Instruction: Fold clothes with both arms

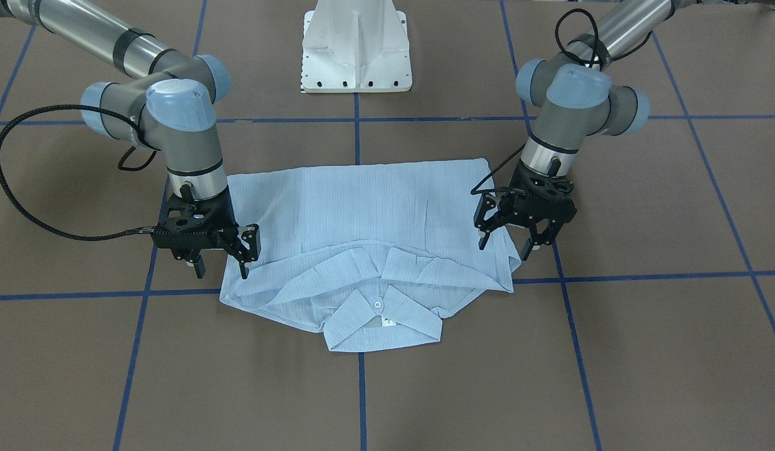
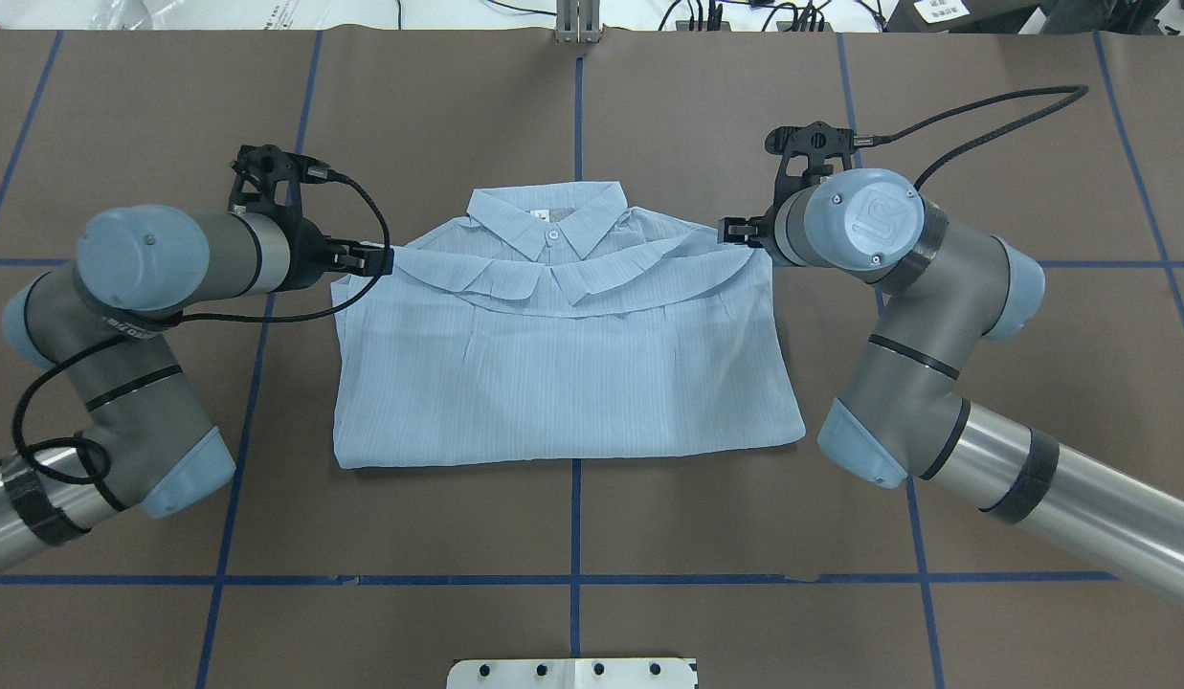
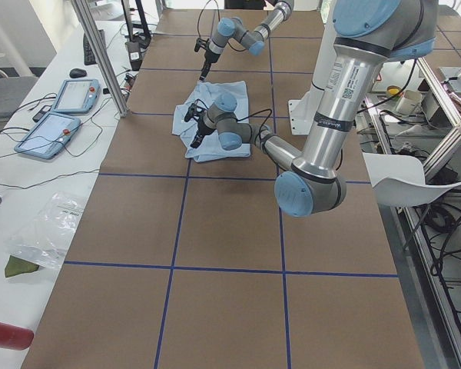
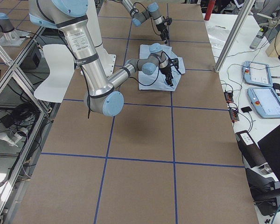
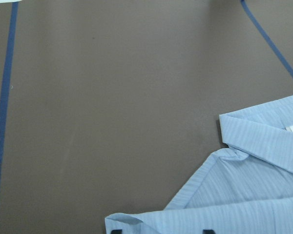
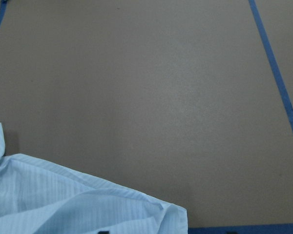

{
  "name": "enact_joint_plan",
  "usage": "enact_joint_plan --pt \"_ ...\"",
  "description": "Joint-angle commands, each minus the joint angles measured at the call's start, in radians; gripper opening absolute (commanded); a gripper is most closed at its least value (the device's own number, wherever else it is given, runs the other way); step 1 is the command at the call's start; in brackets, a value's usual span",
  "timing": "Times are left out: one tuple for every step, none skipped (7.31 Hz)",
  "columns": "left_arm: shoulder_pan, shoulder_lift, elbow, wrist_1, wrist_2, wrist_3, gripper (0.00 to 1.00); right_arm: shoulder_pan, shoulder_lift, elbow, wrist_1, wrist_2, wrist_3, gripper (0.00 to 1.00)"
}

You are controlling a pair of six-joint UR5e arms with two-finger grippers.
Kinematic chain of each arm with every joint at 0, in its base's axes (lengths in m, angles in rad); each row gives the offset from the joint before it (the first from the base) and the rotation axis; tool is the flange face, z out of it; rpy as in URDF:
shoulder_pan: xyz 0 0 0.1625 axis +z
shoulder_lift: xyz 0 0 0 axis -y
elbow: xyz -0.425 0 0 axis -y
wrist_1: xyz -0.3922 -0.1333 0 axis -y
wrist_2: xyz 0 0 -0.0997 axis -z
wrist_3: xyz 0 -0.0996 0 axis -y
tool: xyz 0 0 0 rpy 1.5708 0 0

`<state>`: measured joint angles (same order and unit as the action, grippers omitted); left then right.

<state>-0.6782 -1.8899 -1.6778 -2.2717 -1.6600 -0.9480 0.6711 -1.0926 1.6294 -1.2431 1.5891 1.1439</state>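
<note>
The light blue striped shirt [image 1: 368,213] lies folded flat on the brown table, sleeves tucked in, collar [image 1: 381,319] and neck label on the side away from the robot. It also shows in the overhead view [image 2: 563,373]. My left gripper [image 1: 506,244] is open, pointing down, its fingers either side of the shirt's side edge at the shoulder; it shows in the overhead view too [image 2: 364,258]. My right gripper [image 1: 222,269] is open in the same way at the opposite shoulder edge [image 2: 740,230]. Neither holds cloth. Both wrist views show a shirt corner [image 5: 244,195] [image 6: 63,200] at the bottom.
The white pedestal base [image 1: 356,50] stands behind the shirt on the robot's side. Blue tape lines [image 1: 362,388] cross the brown table. Two tablets [image 3: 58,115] and cables lie on a side bench beyond the table's far edge.
</note>
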Motion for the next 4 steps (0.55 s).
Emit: enact_joint_plan --pt "0.034 0.191 -0.185 -0.002 -0.010 -0.076 1.00 0.008 -0.018 0.038 0.001 0.020 -0.018 1.00" --pt "0.116 0.230 -0.224 -0.002 -0.003 -0.145 1.00 0.007 -0.023 0.049 0.002 0.019 -0.013 1.00" --pt "0.188 0.230 -0.223 -0.002 0.009 -0.211 1.00 0.008 -0.024 0.055 0.002 0.019 -0.013 1.00" --pt "0.231 0.229 -0.226 -0.003 0.017 -0.250 1.00 0.007 -0.024 0.055 0.002 0.017 -0.012 1.00"
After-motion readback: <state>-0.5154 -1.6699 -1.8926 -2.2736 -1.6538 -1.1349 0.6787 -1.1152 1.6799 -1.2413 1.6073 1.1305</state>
